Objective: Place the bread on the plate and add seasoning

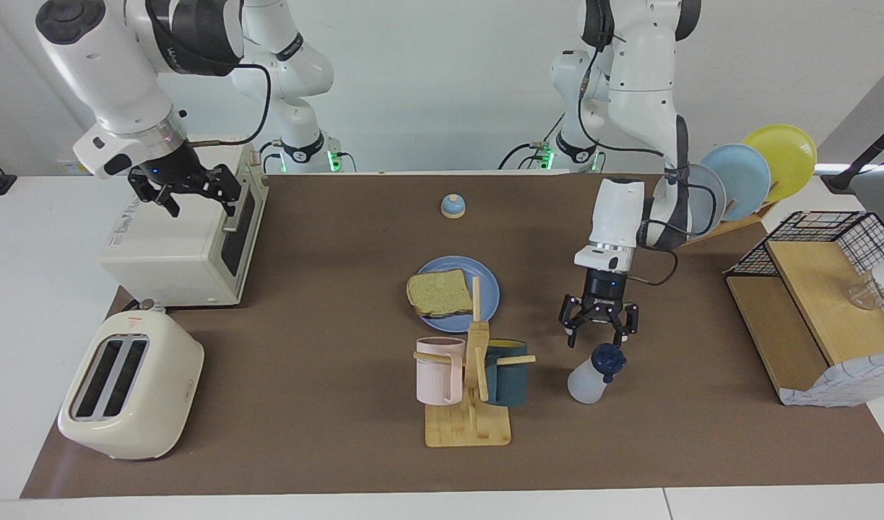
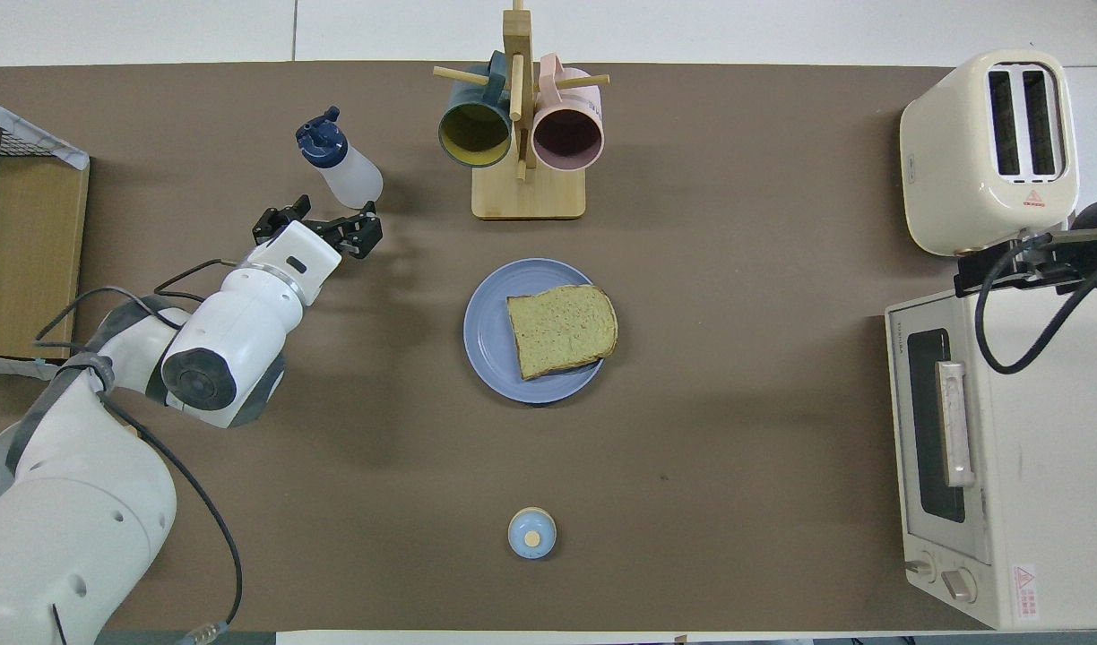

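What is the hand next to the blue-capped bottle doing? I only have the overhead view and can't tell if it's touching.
Observer: It isn't touching. In the facing view the left gripper hangs in the air just behind the seasoning bottle, open, with a clear gap between them.
Operator: Where's the other hand? I only see a dark bit at the edge.
Observer: The right gripper hovers over the toaster oven, open and holding nothing.
Operator: Are there more plates?
Observer: Yes, three stand in a wooden rack at the left arm's end of the table: grey-blue, light blue and yellow.
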